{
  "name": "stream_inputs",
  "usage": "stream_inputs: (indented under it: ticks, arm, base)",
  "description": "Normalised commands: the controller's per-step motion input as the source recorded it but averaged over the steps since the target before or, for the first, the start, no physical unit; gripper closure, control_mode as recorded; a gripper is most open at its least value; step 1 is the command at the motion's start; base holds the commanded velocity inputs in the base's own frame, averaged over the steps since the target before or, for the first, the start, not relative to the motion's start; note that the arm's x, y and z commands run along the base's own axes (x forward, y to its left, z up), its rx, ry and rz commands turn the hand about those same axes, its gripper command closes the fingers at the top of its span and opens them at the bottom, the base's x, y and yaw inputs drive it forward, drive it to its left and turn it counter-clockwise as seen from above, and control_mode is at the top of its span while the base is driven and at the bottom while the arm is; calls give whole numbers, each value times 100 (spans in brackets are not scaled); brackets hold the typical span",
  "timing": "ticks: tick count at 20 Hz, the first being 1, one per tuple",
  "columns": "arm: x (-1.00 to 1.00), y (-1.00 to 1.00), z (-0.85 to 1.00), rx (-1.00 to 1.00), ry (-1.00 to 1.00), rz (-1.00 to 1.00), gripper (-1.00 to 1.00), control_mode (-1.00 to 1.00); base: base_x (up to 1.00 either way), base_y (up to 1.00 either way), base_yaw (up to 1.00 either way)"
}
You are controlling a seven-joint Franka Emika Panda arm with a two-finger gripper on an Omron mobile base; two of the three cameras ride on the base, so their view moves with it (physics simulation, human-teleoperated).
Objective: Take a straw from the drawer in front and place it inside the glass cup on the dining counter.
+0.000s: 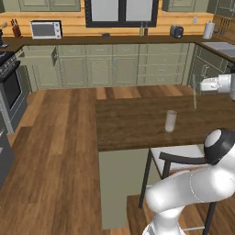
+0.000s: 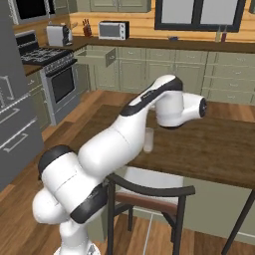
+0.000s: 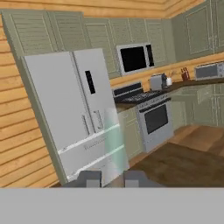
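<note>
The glass cup (image 1: 170, 121) stands upright on the dark-brown dining counter (image 1: 128, 124), near its front edge. In the right base view the glass cup (image 2: 148, 139) is half hidden behind my arm. My gripper (image 1: 197, 86) hangs above the counter, up and to the right of the cup, and points sideways. It is shut on the straw (image 1: 194, 97), which hangs upright as a thin pale line. In the hand view the straw (image 3: 114, 140) rises between the fingertips of the gripper (image 3: 113, 178). The sage-green drawer (image 1: 39, 55) stands pulled open at the far cabinets, and shows again as the drawer (image 2: 94, 57).
A black-framed chair (image 1: 176, 159) is tucked under the dining counter's near side. A steel fridge (image 3: 65, 109) and a stove (image 3: 153, 118) line the left wall. A microwave (image 1: 45, 29) sits on the back worktop. Open wooden floor (image 1: 59, 137) lies left of the counter.
</note>
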Motion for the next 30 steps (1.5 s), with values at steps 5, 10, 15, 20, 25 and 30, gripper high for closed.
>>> stream_inputs:
  ticks: [5, 10, 15, 20, 25, 30]
  arm:
    - [18, 32, 0, 2, -4, 25, 100, -100]
    - [8, 28, -3, 0, 0, 10, 100, -100]
    - [6, 26, -16, 0, 0, 2, 100, -100]
    - [13, 14, -17, 0, 0, 1, 100, -100]
    - [27, 18, -27, 0, 0, 0, 100, -100]
    - [14, 12, -24, 0, 0, 0, 100, -100]
  base:
    - [0, 0, 0]
    - [0, 0, 0]
    - [0, 0, 0]
    - [0, 0, 0]
    - [0, 0, 0]
    - [0, 0, 0]
